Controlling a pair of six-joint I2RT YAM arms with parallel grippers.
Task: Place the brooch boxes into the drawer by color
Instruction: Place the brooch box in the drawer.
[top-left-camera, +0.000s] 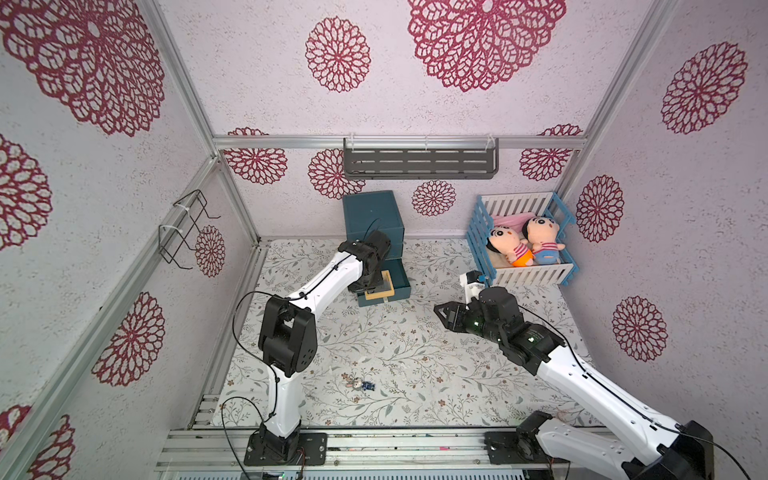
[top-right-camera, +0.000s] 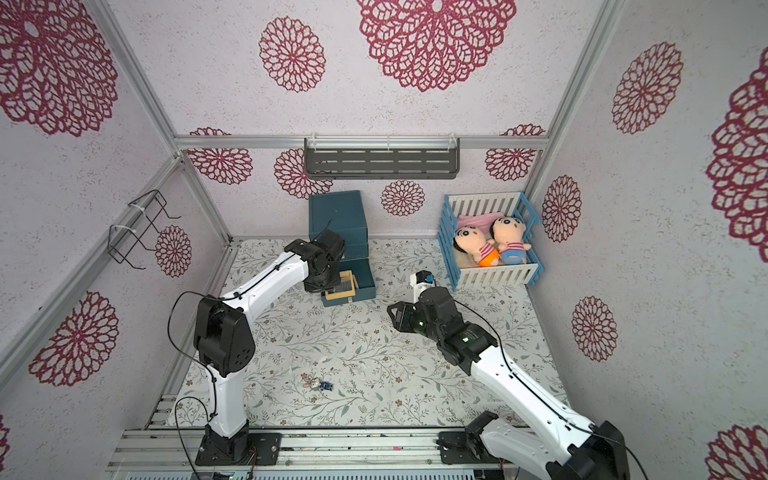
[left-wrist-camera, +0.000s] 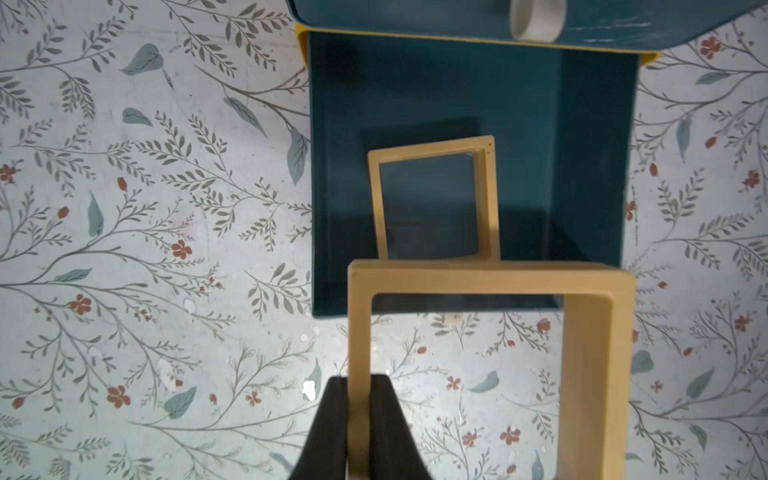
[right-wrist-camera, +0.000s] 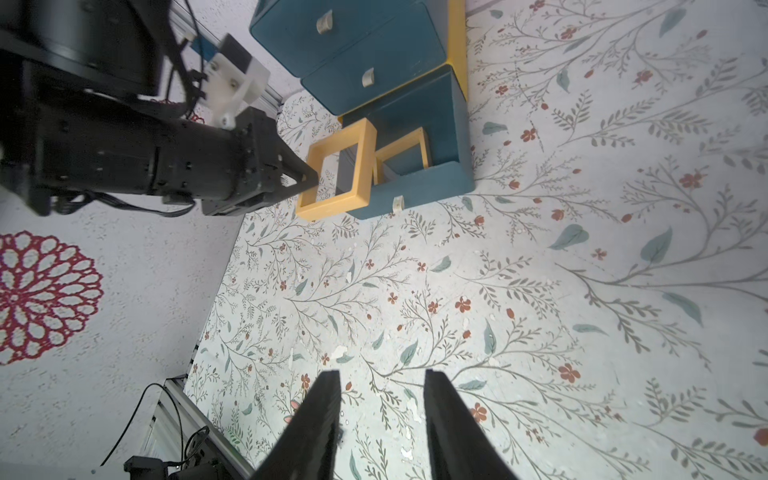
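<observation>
- Table (top-left-camera: 395, 345): floral surface. No brooch box lies loose on it in either top view.
- Chest (top-left-camera: 372, 212): stands at the far edge, next to the left arm. The two upper drawers (right-wrist-camera: 399, 54) are shut and their contents are hidden.
- Bottom drawer (left-wrist-camera: 415, 91): pulled fully out, with most of its floor bare.
- Held brooch box (left-wrist-camera: 490, 276): yellow-tan. Its far rail hangs over the drawer's front wall, and the rest of the frame overhangs the table. The drawer lies straight ahead, beyond the fingertips.
- Second brooch box (left-wrist-camera: 491, 199): yellow-tan, lying inside the bottom drawer towards its front wall.
- Left gripper (left-wrist-camera: 358, 399): clamped tight on one side rail of the held box. Judgement: advance over the drawer, then release.
- Right gripper (right-wrist-camera: 382, 376): jaws partly apart and empty, over the table well away from the chest.
</observation>
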